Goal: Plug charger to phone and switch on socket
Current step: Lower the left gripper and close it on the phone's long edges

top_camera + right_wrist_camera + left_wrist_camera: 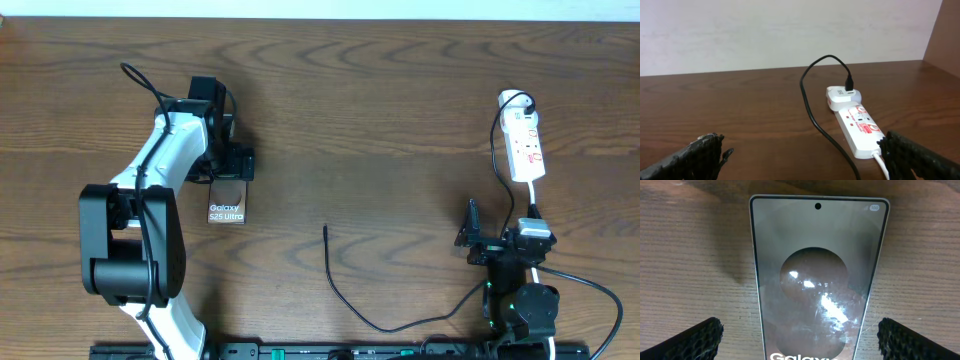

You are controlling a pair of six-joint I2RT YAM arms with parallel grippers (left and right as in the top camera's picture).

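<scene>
The phone lies flat on the wooden table, "Galaxy" lettering up. My left gripper hovers at the phone's far end. In the left wrist view it is open, one finger on each side of the phone, not touching it. The charger is a thin black cable; its loose plug tip lies right of the phone. The cable runs to a white adapter at the far end of the socket. My right gripper is open and empty, short of the socket.
The socket's white cord runs back toward the right arm's base. A pale wall stands behind the table's far edge. Thicker black robot cables loop at the front right.
</scene>
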